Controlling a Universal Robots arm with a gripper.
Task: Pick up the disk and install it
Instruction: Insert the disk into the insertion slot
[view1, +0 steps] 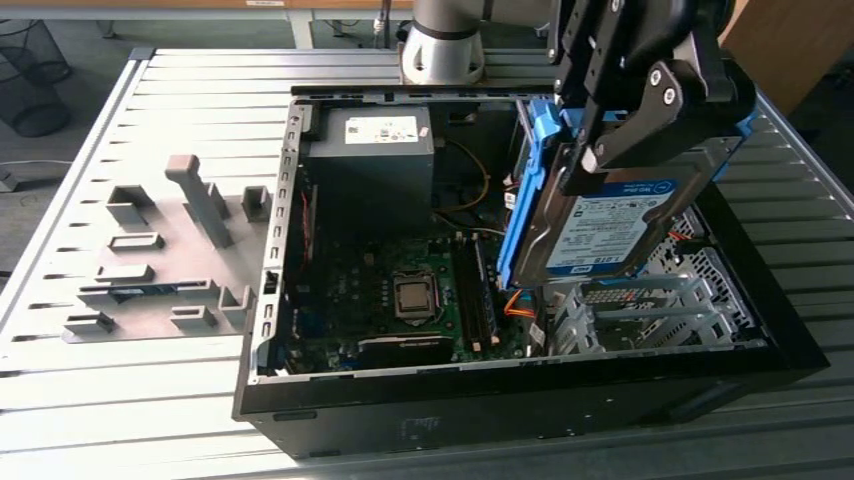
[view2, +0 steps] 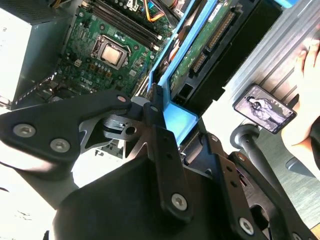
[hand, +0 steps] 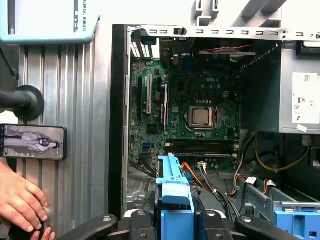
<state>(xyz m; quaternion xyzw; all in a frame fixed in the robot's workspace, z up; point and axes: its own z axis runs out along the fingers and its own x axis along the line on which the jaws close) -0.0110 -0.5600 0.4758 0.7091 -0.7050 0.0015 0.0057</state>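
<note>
The disk (view1: 603, 222) is a silver hard drive with a white-and-blue label and blue rails. It hangs tilted, nearly on edge, over the exterior view's right side of the open computer case (view1: 534, 395). My gripper (view1: 607, 165) is shut on its upper end from above. In the second wrist view the disk's green circuit side (view2: 200, 47) and blue rail (view2: 179, 119) run out from between the black fingers (view2: 161, 132). The first wrist view shows the blue rail (hand: 175, 192) clamped at the gripper (hand: 175, 222). Below the disk is the metal drive cage (view1: 641, 310).
Inside the case lie the motherboard (view1: 400, 295), orange cables (view1: 518, 305) and a dark grey box with a white sticker (view1: 374, 150). A grey fixture plate (view1: 160, 250) lies on the slatted table at the exterior view's left. A person's hand (hand: 20, 200) rests near a phone (hand: 32, 141).
</note>
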